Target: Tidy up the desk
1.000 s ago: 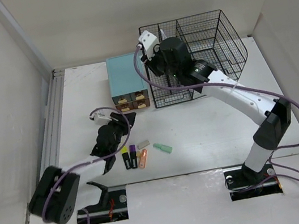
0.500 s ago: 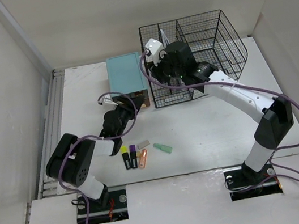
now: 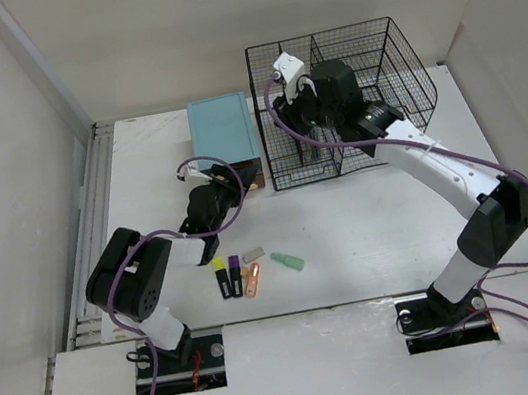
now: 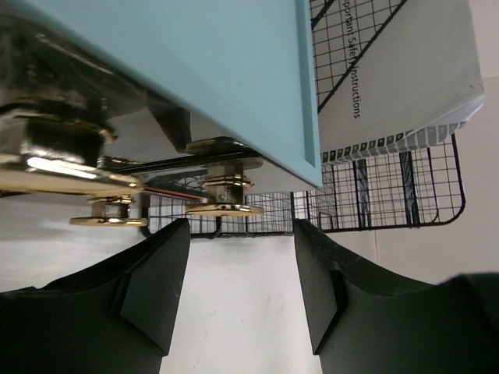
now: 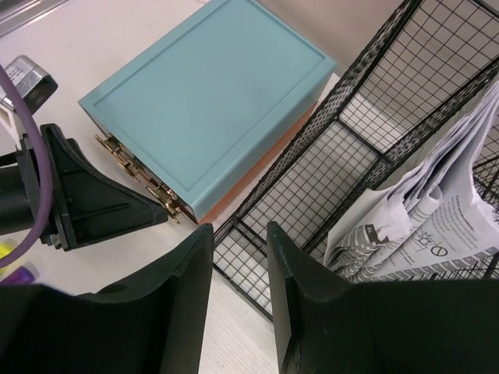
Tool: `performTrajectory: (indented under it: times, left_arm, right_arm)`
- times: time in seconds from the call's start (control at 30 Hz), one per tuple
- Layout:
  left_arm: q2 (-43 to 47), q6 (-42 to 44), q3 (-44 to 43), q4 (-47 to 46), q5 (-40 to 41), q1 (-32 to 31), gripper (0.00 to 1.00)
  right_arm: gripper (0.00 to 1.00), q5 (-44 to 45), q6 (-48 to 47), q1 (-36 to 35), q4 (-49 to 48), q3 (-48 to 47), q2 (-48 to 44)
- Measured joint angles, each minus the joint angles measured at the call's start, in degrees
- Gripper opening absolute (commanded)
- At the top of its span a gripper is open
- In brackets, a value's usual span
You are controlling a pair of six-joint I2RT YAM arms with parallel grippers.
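The white desk [image 3: 371, 230] holds a teal-topped drawer box [image 3: 223, 133] and a black wire rack [image 3: 354, 71]. My left gripper [image 3: 217, 190] sits low at the box's front. In the left wrist view it [image 4: 242, 226] is open over bare desk, a gold knob [image 4: 226, 209] just ahead of its tips. My right gripper [image 3: 293, 117] hovers over the rack's left edge. The right wrist view shows it [image 5: 240, 234] open and empty, above the rack's mesh [image 5: 351, 156] beside the box [image 5: 210, 101].
Near the front lie a yellow-capped marker [image 3: 222, 278], a purple-capped one [image 3: 235, 273], an orange one [image 3: 251, 279], a green one [image 3: 288, 260] and a small pale piece [image 3: 253, 253]. Printed papers [image 5: 437, 226] stand in the rack. A grey rail [image 3: 95, 216] runs along the left edge.
My left arm has swung from the front left up to the drawer box's front and its jaws have widened. The right gripper has drifted slightly right over the rack.
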State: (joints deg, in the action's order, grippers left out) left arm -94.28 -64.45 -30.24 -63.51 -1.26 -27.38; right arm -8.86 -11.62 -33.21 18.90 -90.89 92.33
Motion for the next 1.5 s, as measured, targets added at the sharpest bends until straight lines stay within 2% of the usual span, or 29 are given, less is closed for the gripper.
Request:
performTrajectory:
  times: [0.4,0.5,0.53,0.63,0.67,0.7,0.77,0.97,1.13,1.17,1.23,1.27,1.3,1.33,1.37,1.4,1.5]
  left_arm:
    - [2.0,0.6,-0.2,5.7,5.4,0.1,0.53]
    - [1.0,1.1,-2.2,6.5,6.4,0.1,0.49]
    - [0.6,1.3,-2.6,6.6,6.3,0.1,0.48]
    - [0.1,1.5,-2.8,6.5,6.4,-0.2,0.34]
    - [0.1,1.4,-2.8,6.0,6.3,-0.3,0.28]
    - [0.1,1.4,-3.0,6.0,6.4,-0.3,0.18]
    - [0.1,1.1,-3.0,5.9,6.4,-0.3,0.12]
    - [2.5,0.4,2.0,2.2,7.4,-1.8,0.11]
    - [8.6,-1.1,10.7,-1.0,9.9,-6.2,0.11]
    - [9.6,-1.5,11.9,-1.4,10.2,-6.8,0.11]
    - [11.6,-1.8,13.9,-1.5,10.8,-7.6,0.11]
    - [12.6,-1.9,14.6,-1.3,11.0,-8.0,0.11]
    - [13.4,-2.1,15.3,-1.0,11.1,-8.2,0.14]
    - [14.1,-2.1,15.6,-0.6,11.4,-8.4,0.25]
    - [14.7,-2.1,15.7,0.1,11.9,-8.7,0.39]
    - [15.1,-2.1,15.7,0.5,11.9,-8.9,0.63]
    - [16.2,-1.6,15.8,2.8,12.2,-8.9,0.8]
  right_arm:
    - [0.4,-2.6,1.0,0.7,-0.1,1.3,-0.6]
    - [0.4,-3.3,1.1,1.0,0.0,1.8,-0.7]
    - [0.4,-3.5,1.1,1.2,0.0,1.9,-0.7]
    - [0.4,-3.9,1.2,1.6,0.0,1.9,-0.9]
    - [0.4,-4.0,1.2,1.7,-0.1,1.9,-0.9]
    - [0.4,-4.1,1.2,1.7,-0.1,2.0,-1.0]
    - [0.4,-4.3,1.2,1.8,-0.1,2.3,-1.4]
    - [0.4,-5.6,1.2,1.8,-0.1,2.7,-1.7]
    - [0.49,-10.2,-0.1,1.8,0.2,3.7,-2.5]
    - [0.55,-11.5,-1.0,1.8,0.6,4.0,-2.7]
    - [0.6,-14.0,-2.9,1.7,1.2,4.7,-3.0]
    - [0.67,-15.2,-3.9,1.6,2.1,5.0,-3.0]
    - [0.7,-16.0,-5.1,1.3,2.8,5.4,-3.1]
    - [0.75,-16.6,-6.3,0.9,3.7,5.9,-3.1]
    - [0.78,-17.0,-7.2,0.3,4.6,6.3,-3.2]
    - [0.81,-17.2,-8.5,-0.5,5.8,6.8,-3.3]
    - [0.84,-17.2,-11.6,-3.6,8.1,9.3,-4.2]
